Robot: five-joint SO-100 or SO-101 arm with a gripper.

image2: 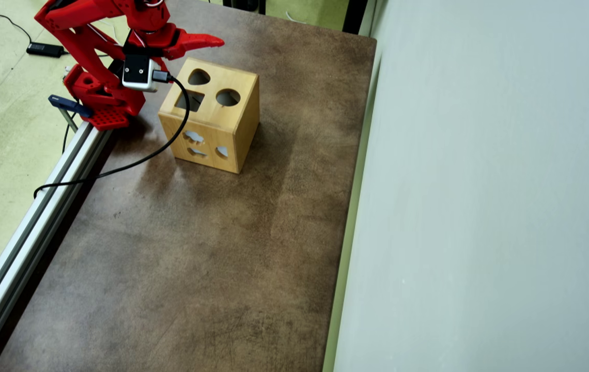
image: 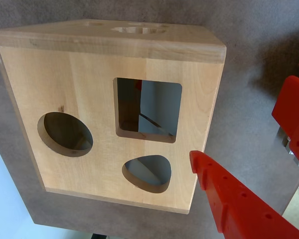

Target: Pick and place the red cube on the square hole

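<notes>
Hovering wide apart and empty, the tool sits beside the unlabelled wooden box's square hole.

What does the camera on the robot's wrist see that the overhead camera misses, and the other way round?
Only the wrist view looks from close up through the square hole into the box's inside, where no cube shows, and it shows the gripper with its fingers apart and nothing between them. Only the overhead view shows the whole arm, its black cable, the metal rail, the wide brown table and more cutouts on the box's side face. Both show the wooden box with its square, round and rounded-triangle holes. Neither shows a red cube.
</notes>
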